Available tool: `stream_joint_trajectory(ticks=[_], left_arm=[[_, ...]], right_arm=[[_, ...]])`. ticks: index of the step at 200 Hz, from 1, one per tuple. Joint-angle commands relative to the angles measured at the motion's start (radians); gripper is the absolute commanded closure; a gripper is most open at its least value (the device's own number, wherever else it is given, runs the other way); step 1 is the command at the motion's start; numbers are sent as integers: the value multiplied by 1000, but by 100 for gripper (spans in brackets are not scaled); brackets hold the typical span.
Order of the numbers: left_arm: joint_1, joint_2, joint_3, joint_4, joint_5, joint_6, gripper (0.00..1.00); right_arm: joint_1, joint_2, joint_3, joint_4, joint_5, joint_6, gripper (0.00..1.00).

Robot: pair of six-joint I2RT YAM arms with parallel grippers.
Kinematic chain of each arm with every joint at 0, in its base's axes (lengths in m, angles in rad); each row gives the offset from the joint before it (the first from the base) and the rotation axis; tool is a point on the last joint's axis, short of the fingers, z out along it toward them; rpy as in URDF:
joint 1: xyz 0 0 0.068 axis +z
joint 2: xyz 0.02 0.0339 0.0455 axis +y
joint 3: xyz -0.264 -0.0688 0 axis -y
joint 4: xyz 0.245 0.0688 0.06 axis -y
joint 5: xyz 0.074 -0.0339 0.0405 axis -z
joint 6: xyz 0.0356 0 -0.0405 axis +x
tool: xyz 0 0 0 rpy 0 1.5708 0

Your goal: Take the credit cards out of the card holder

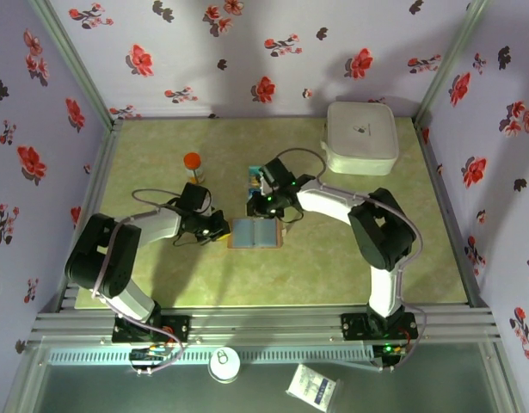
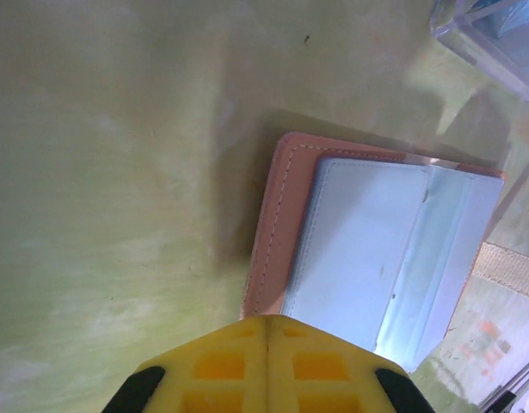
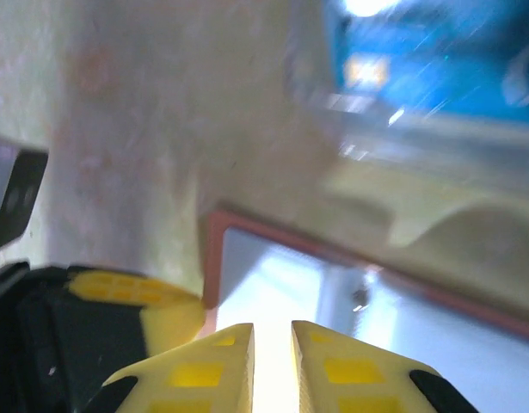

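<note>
Left end effector (image 2: 266, 331) is sitting nearest, its yellow jaws pressed fully together on nothing, just beside the left edge of the card holder (image 2: 376, 258). That holder is lying open and flat near the middle of the bench (image 1: 161, 275), blue-grey lining facing up. Right end effector (image 3: 273, 335) is hanging over the holder's far edge, jaws standing a narrow slit apart with nothing visibly between them. Being soft, light leather, the holder is probably going to slide or fold when a card is tugged, so pinning one side looks wise. Cards are likely thin, stiff and slick, best pinched by an exposed edge at a pocket mouth. Whether any is sitting in the pockets I cannot tell. One blue card (image 3: 436, 69) is showing in a clear tray (image 2: 479, 34) just beyond the holder, toward the far edge. Smooth, mottled yellow-green, the bench is offering little friction. Floral walls are closing in three sides; an orange-capped bottle (image 1: 192, 166) and a white box (image 1: 360, 136) at the far right corner are standing well apart.
</note>
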Motion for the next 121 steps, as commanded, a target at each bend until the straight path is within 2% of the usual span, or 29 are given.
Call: stream_joint_trajectory(ticks=[1,43,94,121], left_arm=[[-6,22,21,4,20,-6,100],[-7,42,18,-15,8,-9,100],[-7,31,11,-29,-4,-8,100],[-7,28,12,-34,-6,-11,100]], right_arm=[[31,6,-24,53,-10,93,78],[77,56,-25,84,-23,127,77],[86,91,-37,63,-22,129,77],[86,83,-46,16,25,113,77]])
